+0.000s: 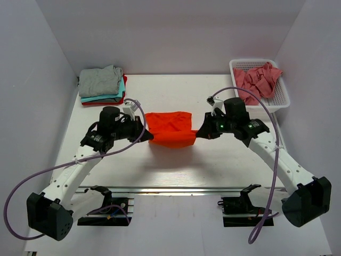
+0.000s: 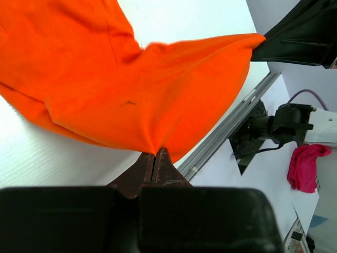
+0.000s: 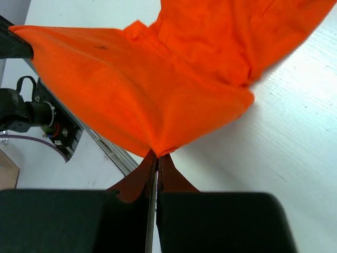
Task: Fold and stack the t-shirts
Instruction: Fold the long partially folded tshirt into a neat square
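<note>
Orange t-shirt [image 1: 169, 129] stretched between left pincer [image 2: 156, 159] and right pincer [image 3: 158, 156], mid-counter [image 1: 224, 165].
Each pincer is clamped tight on an opposite edge of the cloth. The span between them is taut and the rest drapes to the counter, likely to keep one edge straight for a fold. Folded stack [image 1: 102, 85] sits far left. Basket [image 1: 277, 98], far right, holds a pink shirt [image 1: 258, 79].
</note>
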Action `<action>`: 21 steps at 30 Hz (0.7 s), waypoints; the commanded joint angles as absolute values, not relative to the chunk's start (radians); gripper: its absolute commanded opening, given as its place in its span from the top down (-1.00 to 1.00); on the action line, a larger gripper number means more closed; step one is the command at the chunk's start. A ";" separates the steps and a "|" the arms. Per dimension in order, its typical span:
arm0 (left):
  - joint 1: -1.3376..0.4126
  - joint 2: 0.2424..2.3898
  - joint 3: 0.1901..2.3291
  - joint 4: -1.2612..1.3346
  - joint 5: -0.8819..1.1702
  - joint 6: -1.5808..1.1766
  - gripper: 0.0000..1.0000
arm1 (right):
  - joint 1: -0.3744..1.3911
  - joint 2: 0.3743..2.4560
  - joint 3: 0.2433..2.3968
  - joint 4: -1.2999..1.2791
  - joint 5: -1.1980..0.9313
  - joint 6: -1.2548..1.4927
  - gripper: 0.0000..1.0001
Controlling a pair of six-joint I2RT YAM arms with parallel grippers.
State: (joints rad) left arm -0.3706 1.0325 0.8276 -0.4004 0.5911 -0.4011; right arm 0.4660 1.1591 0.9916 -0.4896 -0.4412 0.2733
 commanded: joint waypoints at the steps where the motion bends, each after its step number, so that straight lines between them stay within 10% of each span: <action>1: -0.371 1.008 0.902 -0.494 0.568 -0.417 1.00 | 0.462 1.173 1.066 -0.546 -0.477 0.235 1.00; 21: -0.330 1.432 1.156 -0.371 0.190 -0.518 1.00 | 0.399 1.617 1.380 -0.439 -0.362 0.301 1.00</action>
State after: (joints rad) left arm -0.3466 1.3796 1.0698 -0.4019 0.2604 -0.5102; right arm 0.4236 1.5688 1.3140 -0.4606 -0.3511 0.2882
